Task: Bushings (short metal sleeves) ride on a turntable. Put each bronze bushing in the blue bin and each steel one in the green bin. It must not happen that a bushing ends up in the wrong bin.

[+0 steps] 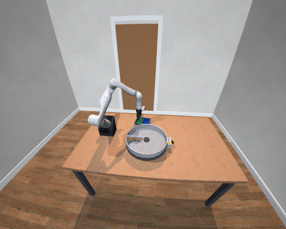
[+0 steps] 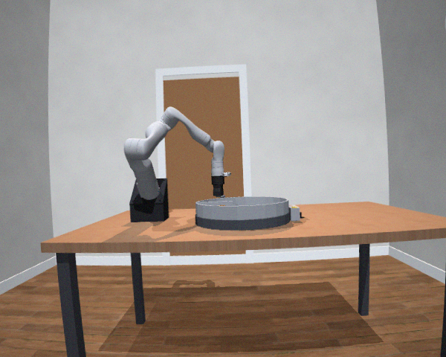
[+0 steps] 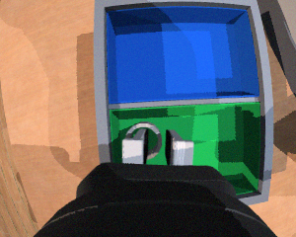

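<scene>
My gripper (image 1: 140, 119) (image 2: 218, 196) (image 3: 156, 141) points down over the green bin (image 3: 239, 167), its fingers partly open with a gap between them. A steel bushing (image 3: 156, 132) shows as a grey ring, apparently low in the green bin and partly hidden by the left finger; it is not clamped between the fingers. The blue bin (image 1: 146, 120) (image 3: 187, 59) adjoins the green one, and no bushing shows in it. On the turntable (image 1: 154, 146), several bronze and steel bushings sit close together at the left, including a bronze bushing (image 1: 137, 139) nearest the hub.
The turntable's high round wall (image 1: 147, 155) (image 2: 242, 212) stands in front of the bins. A straight pale divider (image 1: 139, 137) runs beside the bushings towards the dark hub (image 1: 146, 139). A small white box (image 1: 169, 142) (image 2: 295, 213) is at the wall's right side.
</scene>
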